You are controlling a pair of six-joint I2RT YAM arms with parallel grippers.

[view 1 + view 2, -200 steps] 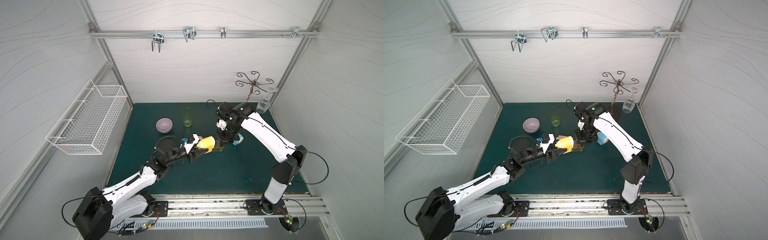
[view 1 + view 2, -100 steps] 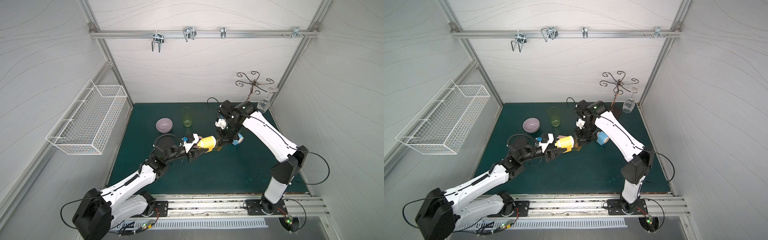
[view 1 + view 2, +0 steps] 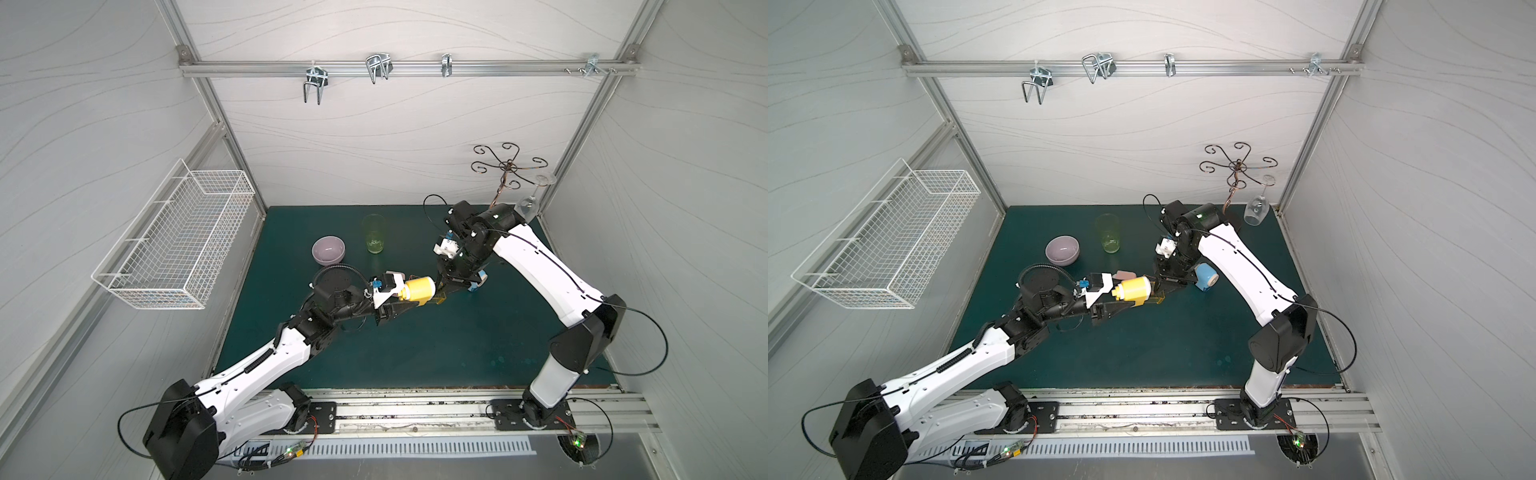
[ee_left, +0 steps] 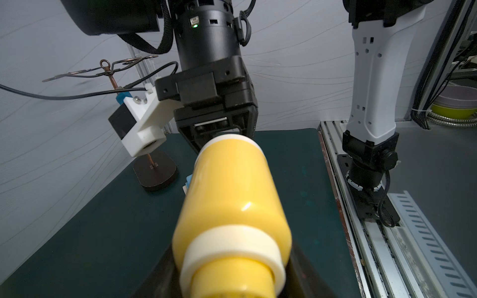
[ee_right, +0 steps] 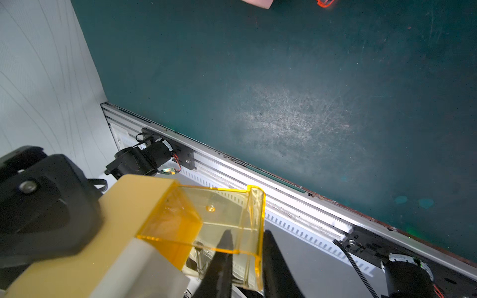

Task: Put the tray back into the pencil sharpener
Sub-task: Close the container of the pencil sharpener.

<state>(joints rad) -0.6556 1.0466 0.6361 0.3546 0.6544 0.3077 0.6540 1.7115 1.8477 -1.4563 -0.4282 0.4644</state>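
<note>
My left gripper [image 3: 409,306] is shut on the yellow pencil sharpener [image 3: 417,289], holding it on its side above the green mat; the sharpener fills the left wrist view [image 4: 232,196]. The clear orange tray [image 5: 222,214] sticks out of the sharpener's end, part of it inside the cream body; in a top view the tray [image 3: 1155,300] shows as a small amber piece. My right gripper [image 5: 245,247] straddles the tray's outer end wall, one finger inside the tray and one outside, with a small gap at the inner finger. In both top views my right gripper [image 3: 446,286] meets the sharpener end-on.
A purple bowl [image 3: 328,250] and a green glass [image 3: 374,239] stand behind the left arm. A blue object [image 3: 1206,277] lies under the right wrist, a pink piece [image 3: 1124,274] behind the sharpener. A wire stand [image 3: 505,166] with a wine glass [image 3: 530,203] stands in the back right corner.
My right gripper's jaws have parted slightly round the tray's end wall, and the right wrist has shifted a little. The left gripper and the sharpener have shifted slightly to the right.
</note>
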